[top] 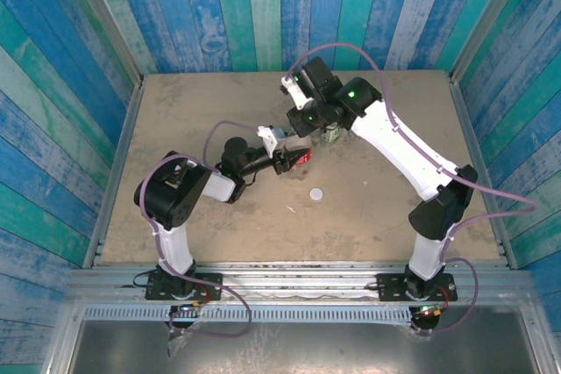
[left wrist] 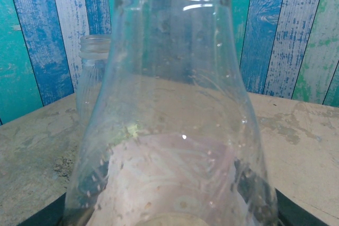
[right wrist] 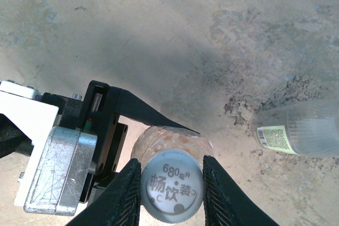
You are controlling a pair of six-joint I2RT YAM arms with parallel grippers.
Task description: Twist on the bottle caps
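- Walls close in three sides: upright wooden planks painted in worn stripes of blue, teal, pale green and white.
- A table has a flat tan top, scuffed and blotched with darker stains.
- Grey metal strips edge the table's sides, and a metal rail runs along its near edge.
- The light is soft and even, with a broad dim shadow on the tabletop.

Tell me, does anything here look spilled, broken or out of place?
Nothing is spilled or broken. The one stray item is a white cap lying alone on the table, apart from the green-labelled bottle, whose neck stands open. The table's surface looks stained and scuffed.
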